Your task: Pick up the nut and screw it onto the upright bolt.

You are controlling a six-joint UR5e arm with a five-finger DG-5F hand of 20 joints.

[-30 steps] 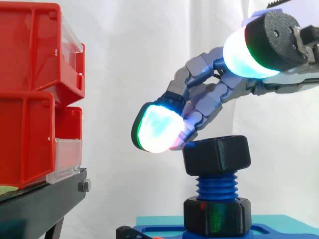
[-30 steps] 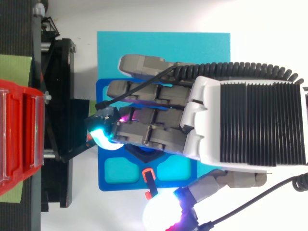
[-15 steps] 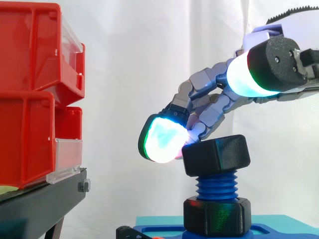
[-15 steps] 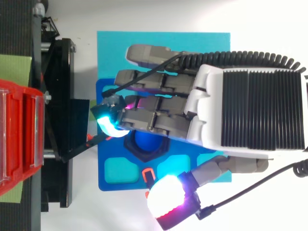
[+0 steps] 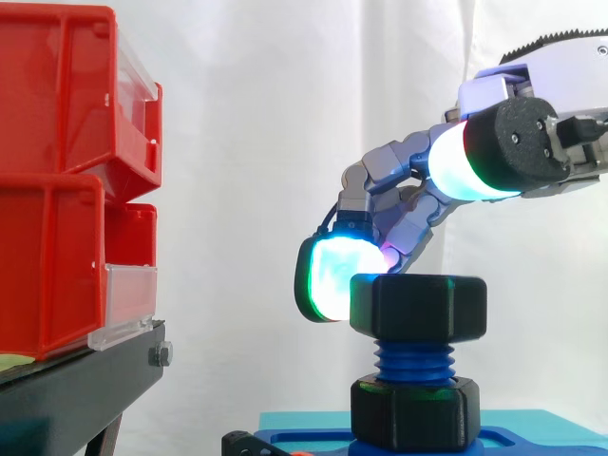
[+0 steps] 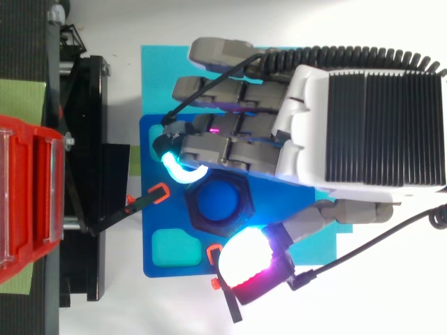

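Looking at the screwing-down part of the job here, not the pickup. Seeing the black hex nut (image 5: 418, 304) already sitting level on top of the upright blue bolt (image 5: 413, 359), with several turns of bare thread showing between it and the black hex base (image 5: 413, 413) down on the blue fixture plate (image 6: 148, 223). Guessing it's barely started on the thread, nowhere near run down.

Seeing the hand (image 6: 363, 118) hanging over the bolt with fingers curled but not really gripping anything. Just one glowing fingertip (image 5: 332, 277) pressing on the nut's left flank, and the thumb (image 5: 470, 161) sitting up high, off the nut in the side view and just beside its corner from above.

Thinking about doing this bit well:
- pushing along a flat or on a corner, not straight at the bolt's axis, otherwise just leaning on it instead of turning it
- bringing the thumb down onto the opposite flat for a proper pinch before any big twist
- going light on the downward pressure and holding the nut level, avoiding cross-threading
- working in short turns, then resetting the fingers

Not worrying about the red bins (image 5: 57, 190), well apart to the left.
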